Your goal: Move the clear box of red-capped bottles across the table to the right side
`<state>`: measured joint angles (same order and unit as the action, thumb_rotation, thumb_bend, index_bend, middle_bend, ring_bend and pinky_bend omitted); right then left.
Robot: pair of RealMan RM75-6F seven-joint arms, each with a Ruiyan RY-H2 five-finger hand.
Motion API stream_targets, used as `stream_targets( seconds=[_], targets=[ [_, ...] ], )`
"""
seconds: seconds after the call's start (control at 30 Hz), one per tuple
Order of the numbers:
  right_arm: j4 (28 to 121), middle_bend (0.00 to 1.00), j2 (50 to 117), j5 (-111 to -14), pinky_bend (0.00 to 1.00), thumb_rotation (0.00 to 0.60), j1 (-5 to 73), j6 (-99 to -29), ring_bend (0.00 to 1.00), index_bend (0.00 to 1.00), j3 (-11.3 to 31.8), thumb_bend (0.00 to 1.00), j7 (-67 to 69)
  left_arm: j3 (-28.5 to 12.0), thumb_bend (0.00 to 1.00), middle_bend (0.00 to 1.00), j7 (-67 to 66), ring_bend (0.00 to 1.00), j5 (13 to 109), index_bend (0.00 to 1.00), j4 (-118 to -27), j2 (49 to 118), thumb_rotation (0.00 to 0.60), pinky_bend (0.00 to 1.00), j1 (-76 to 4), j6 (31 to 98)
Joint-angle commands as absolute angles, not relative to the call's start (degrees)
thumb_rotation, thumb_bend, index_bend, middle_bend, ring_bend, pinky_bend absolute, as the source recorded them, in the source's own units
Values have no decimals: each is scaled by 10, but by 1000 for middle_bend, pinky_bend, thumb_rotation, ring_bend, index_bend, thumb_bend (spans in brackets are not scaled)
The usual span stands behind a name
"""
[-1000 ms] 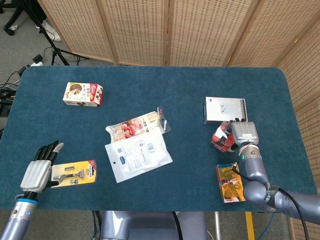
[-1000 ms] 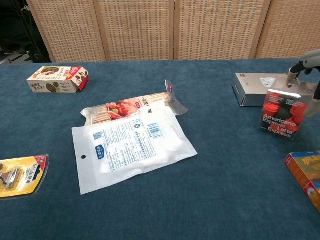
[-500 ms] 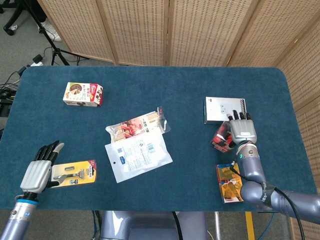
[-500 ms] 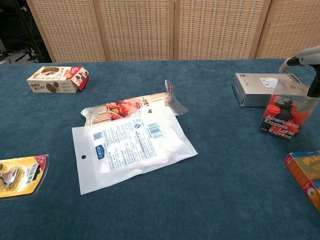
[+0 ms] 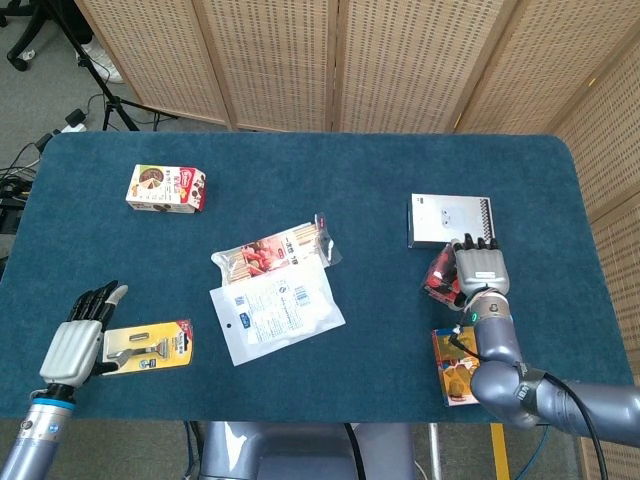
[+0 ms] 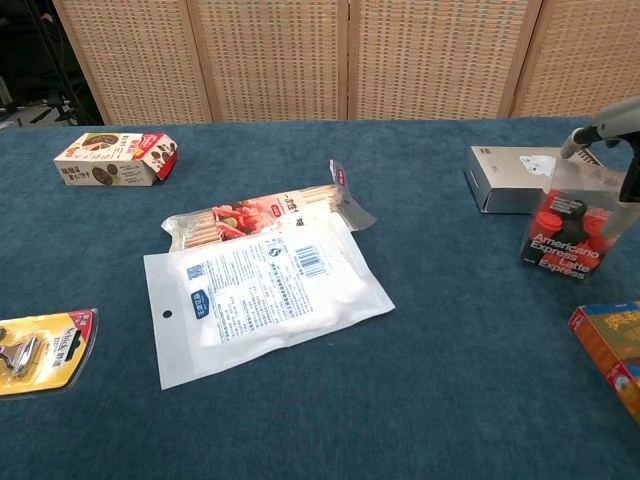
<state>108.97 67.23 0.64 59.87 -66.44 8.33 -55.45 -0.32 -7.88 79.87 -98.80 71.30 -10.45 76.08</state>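
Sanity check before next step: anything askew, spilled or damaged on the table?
Nothing spilled or visibly damaged. The clear box of red-capped bottles stands upright on the blue table, beside the silver flat box. The right hand is at its top; whether it grips, I cannot tell.

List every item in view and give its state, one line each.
Clear box of bottles: upright on the table, right hand against it.
Right hand: fingers spread over the box.
Left hand: open, beside the razor pack.
Cookie box: lying flat, end flap closed.
White pouch: flat, overlapping the stick snack bag.
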Motion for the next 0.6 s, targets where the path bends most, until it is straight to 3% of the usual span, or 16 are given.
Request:
stream_targets(
  seconds=[0.03, 0.2, 0.3, 0.43, 0.6],
  targets=[
    [1181, 0, 649, -24, 0, 600, 620, -718, 0, 0, 95, 0, -579, -5, 242, 0, -76, 0, 799, 0, -988, 711, 600, 0, -103, 765],
    [1296, 0, 653, -202, 0, 600, 575, -805, 0, 0, 46, 2, -552, -7, 241, 0, -74, 0, 805, 0, -989, 708, 600, 0, -100, 774],
    [1322, 0, 675, -403, 0, 600, 502, -858, 0, 0, -38, 2, -512, -7, 223, 0, -78, 0, 813, 0, -991, 709, 600, 0, -96, 786],
    [1246, 0, 705, -631, 0, 600, 406, -900, 0, 0, -134, 2, -432, -8, 215, 0, -81, 0, 826, 0, -993, 709, 600, 0, -90, 804],
    [1119, 0, 730, -752, 0, 600, 319, -936, 0, 0, -176, 1, -312, -8, 214, 0, -91, 0, 843, 0, -995, 711, 600, 0, -83, 826]
  ],
)
